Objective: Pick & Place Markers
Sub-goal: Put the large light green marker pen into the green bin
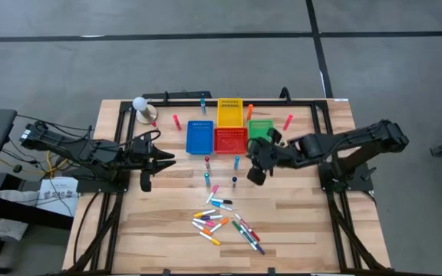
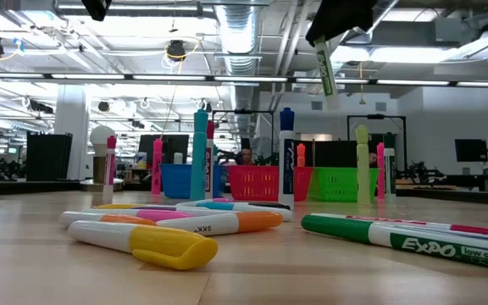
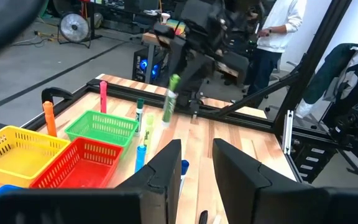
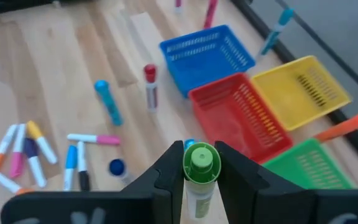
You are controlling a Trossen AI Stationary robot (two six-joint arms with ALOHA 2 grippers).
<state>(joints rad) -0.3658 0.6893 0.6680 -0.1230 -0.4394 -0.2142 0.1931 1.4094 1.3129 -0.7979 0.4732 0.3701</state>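
Observation:
My right gripper [image 1: 256,159] hangs above the table just in front of the red bin [image 1: 230,141] and the green bin [image 1: 261,128], shut on a green-capped marker [image 3: 168,102]. That marker also shows in the low view [image 2: 324,68] and between the fingers in the right wrist view [image 4: 200,171]. My left gripper [image 3: 197,165] is open and holds nothing, left of the blue bin [image 1: 199,136]. Several markers [image 1: 225,222] lie flat in a heap near the table's near edge. Others [image 1: 207,179] stand on end in front of the bins. My right gripper pinches the green marker between its two fingers at the green cap end [image 4: 201,163], coming from above and pointing down. The marker hangs below the fingers, lifted clear of the table and slightly tilted, its white barrel [image 3: 166,115] pointing down.
The yellow bin [image 1: 230,113] sits behind the red one. Pink [image 1: 176,121], orange [image 1: 249,111] and blue [image 1: 203,102] markers stand around the bins. A white round object [image 1: 140,105] stands at the far left corner. A person [image 3: 278,25] stands beyond the table.

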